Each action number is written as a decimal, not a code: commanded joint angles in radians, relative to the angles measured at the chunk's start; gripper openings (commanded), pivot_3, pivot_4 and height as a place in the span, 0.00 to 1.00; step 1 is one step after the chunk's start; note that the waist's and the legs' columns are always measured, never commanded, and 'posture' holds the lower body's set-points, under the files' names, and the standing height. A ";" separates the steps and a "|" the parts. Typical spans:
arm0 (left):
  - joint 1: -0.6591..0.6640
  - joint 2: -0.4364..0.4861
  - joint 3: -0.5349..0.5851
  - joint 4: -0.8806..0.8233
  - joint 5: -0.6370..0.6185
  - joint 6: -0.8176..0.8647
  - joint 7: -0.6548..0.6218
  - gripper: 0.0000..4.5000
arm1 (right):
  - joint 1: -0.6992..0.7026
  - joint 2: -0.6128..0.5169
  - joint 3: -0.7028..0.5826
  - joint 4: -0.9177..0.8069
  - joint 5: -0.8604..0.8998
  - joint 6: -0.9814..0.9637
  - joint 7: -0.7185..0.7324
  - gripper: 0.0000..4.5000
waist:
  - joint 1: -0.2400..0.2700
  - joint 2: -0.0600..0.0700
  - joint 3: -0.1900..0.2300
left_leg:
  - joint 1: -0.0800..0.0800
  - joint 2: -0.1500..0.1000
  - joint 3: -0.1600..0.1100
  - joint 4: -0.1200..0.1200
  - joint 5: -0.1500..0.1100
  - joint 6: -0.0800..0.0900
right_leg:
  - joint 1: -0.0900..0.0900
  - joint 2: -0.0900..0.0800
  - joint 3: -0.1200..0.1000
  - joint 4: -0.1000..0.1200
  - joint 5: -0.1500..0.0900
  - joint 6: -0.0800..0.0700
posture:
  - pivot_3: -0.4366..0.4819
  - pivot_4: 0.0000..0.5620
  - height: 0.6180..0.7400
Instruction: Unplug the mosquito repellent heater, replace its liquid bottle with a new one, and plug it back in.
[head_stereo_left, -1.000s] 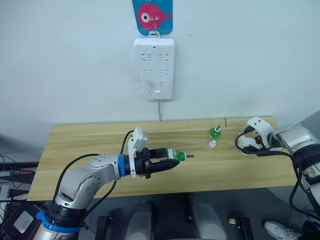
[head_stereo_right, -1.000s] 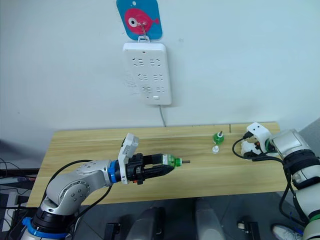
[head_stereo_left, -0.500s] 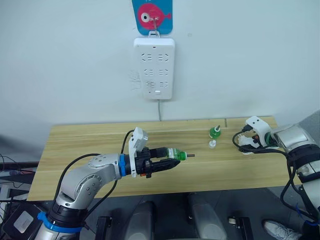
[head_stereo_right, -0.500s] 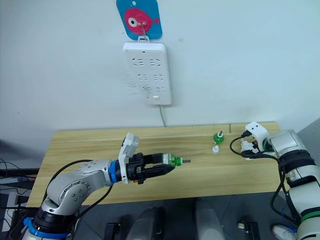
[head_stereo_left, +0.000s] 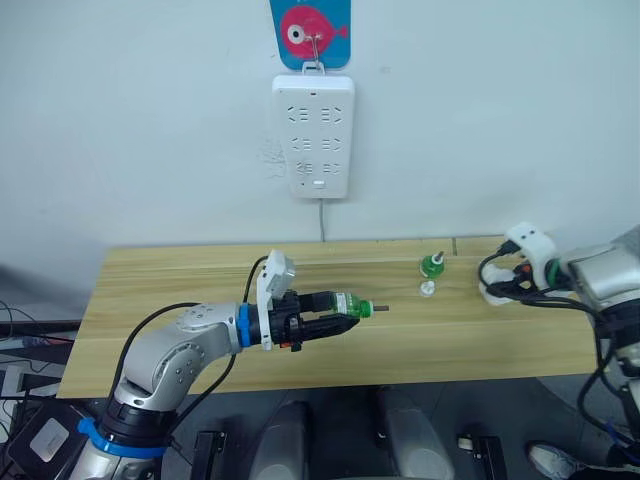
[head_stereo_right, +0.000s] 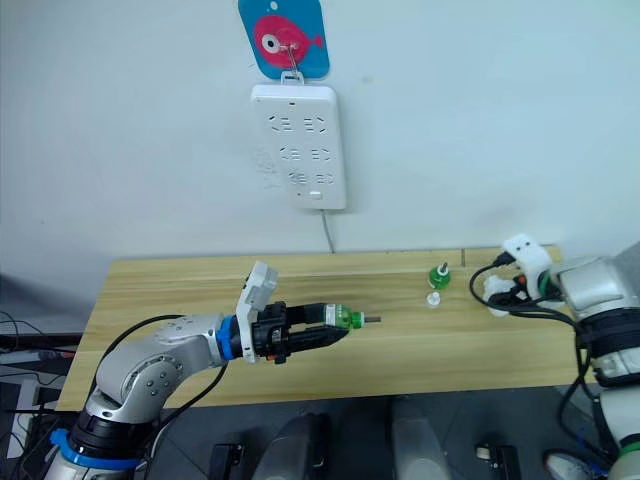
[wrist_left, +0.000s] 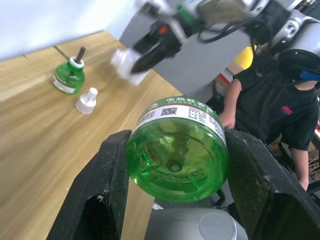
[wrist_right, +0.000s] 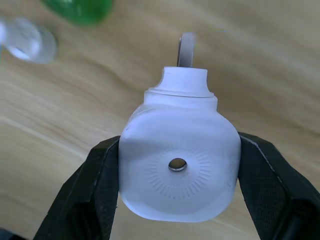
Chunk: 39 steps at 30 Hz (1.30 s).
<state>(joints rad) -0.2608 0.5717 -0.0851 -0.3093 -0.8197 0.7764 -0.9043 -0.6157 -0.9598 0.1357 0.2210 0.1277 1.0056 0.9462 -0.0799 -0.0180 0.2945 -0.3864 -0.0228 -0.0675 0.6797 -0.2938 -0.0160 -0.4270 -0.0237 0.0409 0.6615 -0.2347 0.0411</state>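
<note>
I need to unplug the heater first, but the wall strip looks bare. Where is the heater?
The mosquito repellent heater is already unplugged: the right gripper holds it at the table's right end, right of the standing green bottle.

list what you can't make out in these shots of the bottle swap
- The heater: right wrist view shows its vented top; its bottle socket faces away, and the fingers cover its sides.
- The held green bottle: left wrist view shows its base; neck and wick are behind it, and the label's fine print is too small to read.
- The small white cap: too small in the eye views to tell what it fits.
- The power strip: its cord drops behind the table.
</note>
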 joint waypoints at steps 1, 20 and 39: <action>-0.059 0.044 0.046 0.018 -0.055 0.032 -0.088 0.54 | 0.124 -0.084 -0.199 -0.297 0.145 0.151 0.065 0.66 | 0.001 0.000 -0.001 | 0.000 0.000 -0.001 0.000 0.000 0.000 | 0.000 0.000 0.000 0.000 0.000 0.000 | 0.32 0.44 1.00; -0.356 0.079 0.200 0.123 -0.315 0.325 -0.124 0.54 | 0.174 0.306 -0.661 -0.707 1.558 0.374 -0.776 0.66 | -0.007 -0.007 -0.015 | -0.014 0.000 -0.002 0.002 0.005 -0.008 | -0.015 -0.001 0.000 0.005 0.002 0.000 | 0.31 0.32 1.00; -0.400 0.086 0.277 0.193 -0.479 0.445 -0.029 0.54 | 0.368 0.080 -0.462 -0.758 1.845 -0.070 -0.763 0.66 | -0.004 -0.009 -0.024 | -0.013 0.000 0.001 0.015 0.003 -0.004 | -0.014 0.002 0.000 0.017 0.002 0.000 | 0.33 0.30 1.00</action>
<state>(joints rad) -0.6456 0.6404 0.1628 -0.1082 -1.2727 1.2116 -0.9266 -0.2446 -0.8607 -0.2953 -0.5147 1.9453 0.9596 0.1480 -0.0837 -0.0268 0.2703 -0.3994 -0.0227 -0.0662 0.6963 -0.2905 -0.0199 -0.4412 -0.0210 0.0410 0.6794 -0.2329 0.0415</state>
